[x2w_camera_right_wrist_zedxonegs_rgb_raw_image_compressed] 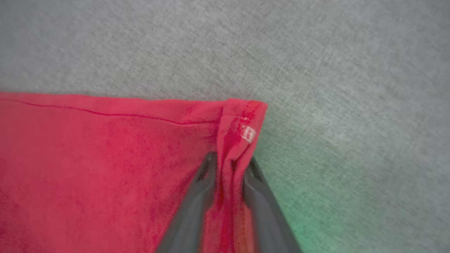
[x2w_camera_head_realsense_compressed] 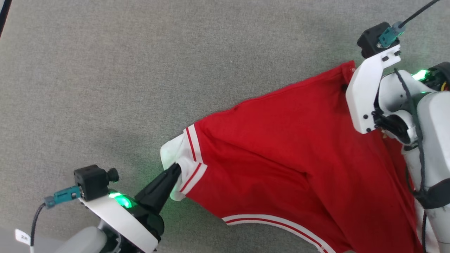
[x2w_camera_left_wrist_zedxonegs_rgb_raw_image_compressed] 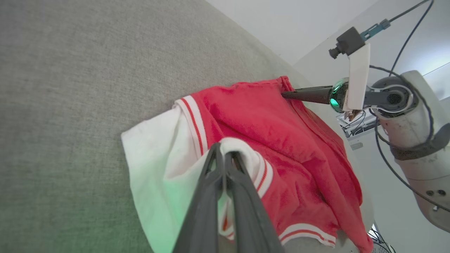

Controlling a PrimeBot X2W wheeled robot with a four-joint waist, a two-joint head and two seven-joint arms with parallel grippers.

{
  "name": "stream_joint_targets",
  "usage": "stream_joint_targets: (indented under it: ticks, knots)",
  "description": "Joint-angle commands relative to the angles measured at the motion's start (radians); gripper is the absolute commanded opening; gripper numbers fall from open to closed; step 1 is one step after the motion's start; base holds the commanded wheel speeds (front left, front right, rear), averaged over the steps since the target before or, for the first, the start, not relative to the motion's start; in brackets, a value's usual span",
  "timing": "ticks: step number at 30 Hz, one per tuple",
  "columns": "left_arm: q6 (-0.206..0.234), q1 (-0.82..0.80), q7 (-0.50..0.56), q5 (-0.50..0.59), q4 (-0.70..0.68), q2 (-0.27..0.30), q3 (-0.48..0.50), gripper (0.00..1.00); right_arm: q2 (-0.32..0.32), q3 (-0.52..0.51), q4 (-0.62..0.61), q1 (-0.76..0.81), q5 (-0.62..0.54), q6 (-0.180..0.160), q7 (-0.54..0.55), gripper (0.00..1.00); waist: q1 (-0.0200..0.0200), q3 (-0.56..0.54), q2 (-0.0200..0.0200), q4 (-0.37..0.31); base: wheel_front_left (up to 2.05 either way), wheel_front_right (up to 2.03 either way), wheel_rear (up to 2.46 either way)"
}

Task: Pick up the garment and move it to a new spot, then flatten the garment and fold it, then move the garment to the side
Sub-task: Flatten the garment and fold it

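We see the right gripper [x2w_camera_right_wrist_zedxonegs_rgb_raw_image_compressed: 229,164], fingers [x2w_camera_right_wrist_zedxonegs_rgb_raw_image_compressed: 197,200] pinching a bunched fold at the corner of the red garment [x2w_camera_right_wrist_zedxonegs_rgb_raw_image_compressed: 105,158], by its white label [x2w_camera_right_wrist_zedxonegs_rgb_raw_image_compressed: 248,133], over the grey surface [x2w_camera_right_wrist_zedxonegs_rgb_raw_image_compressed: 351,63].

Your head cam looks almost straight down on the garment [x2w_camera_head_realsense_compressed: 281,147] and the grey surface [x2w_camera_head_realsense_compressed: 105,70] from well up. The left wrist cam sits low and close at the white sleeve [x2w_camera_left_wrist_zedxonegs_rgb_raw_image_compressed: 154,154], facing across to the right gripper [x2w_camera_left_wrist_zedxonegs_rgb_raw_image_compressed: 283,94]. The right wrist cam's tight on the red corner [x2w_camera_right_wrist_zedxonegs_rgb_raw_image_compressed: 242,116], looking down. All 3 share the garment.
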Motion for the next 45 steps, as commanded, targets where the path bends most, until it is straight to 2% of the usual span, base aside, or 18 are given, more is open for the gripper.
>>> stream_joint_targets:
  ticks: [1,11,14,18,21,25,29,35,39,45]
  knots:
    - [0.003,-0.020,-0.002,0.012,0.006,0.005,0.008,0.00,0.008,0.000,0.037,0.022,0.007,-0.001,-0.015,0.00,0.0000,-0.015,0.0000,-0.009,0.00,0.00,0.00]
    - [0.003,-0.118,-0.002,0.010,0.046,0.052,0.081,0.00,0.035,-0.150,0.046,-0.082,0.012,-0.001,-0.227,0.00,0.0000,-0.092,0.0000,-0.072,0.00,0.00,0.00]
    - [0.003,-0.209,-0.002,-0.007,0.062,0.085,0.101,0.00,0.051,-0.242,0.041,-0.145,-0.017,-0.001,-0.295,0.00,0.0000,-0.090,0.0000,-0.099,0.00,0.00,0.00]
    - [0.003,-0.386,0.003,-0.061,0.094,0.132,0.116,0.00,0.087,-0.369,0.053,-0.246,-0.073,-0.001,-0.370,0.00,0.0000,-0.062,0.0000,-0.135,0.00,0.00,0.00]
    - [0.003,-0.551,0.033,-0.120,0.138,0.139,0.124,0.00,0.118,-0.436,0.076,-0.333,-0.117,-0.001,-0.418,0.00,0.0000,-0.028,0.0000,-0.156,0.00,0.00,0.00]
    - [0.003,-0.790,0.083,-0.168,0.245,0.129,0.143,0.00,0.205,-0.554,0.120,-0.475,-0.126,-0.001,-0.500,0.00,0.0000,0.015,0.0000,-0.181,0.00,0.00,0.00]
    - [0.003,-1.007,0.110,-0.191,0.359,0.110,0.165,0.00,0.239,-0.601,0.156,-0.595,-0.196,-0.002,-0.588,0.00,0.0000,0.057,0.0000,-0.203,0.00,0.00,0.00]
    - [0.004,-1.244,0.081,-0.224,0.480,0.080,0.190,0.00,0.264,-0.675,0.225,-0.725,-0.266,-0.003,-0.761,0.00,0.0000,0.081,0.0000,-0.216,0.00,0.00,0.00]
    - [0.003,-1.196,0.067,-0.234,0.458,0.071,0.146,0.00,0.269,-0.670,0.279,-0.683,-0.263,-0.003,-0.789,0.00,0.0000,0.084,0.0000,-0.211,0.00,0.00,0.00]
    - [0.003,-0.955,0.019,-0.311,0.365,0.054,0.104,0.00,0.272,-0.624,0.295,-0.495,-0.214,-0.003,-0.801,0.00,0.0000,0.073,0.0000,-0.192,0.00,0.00,0.00]
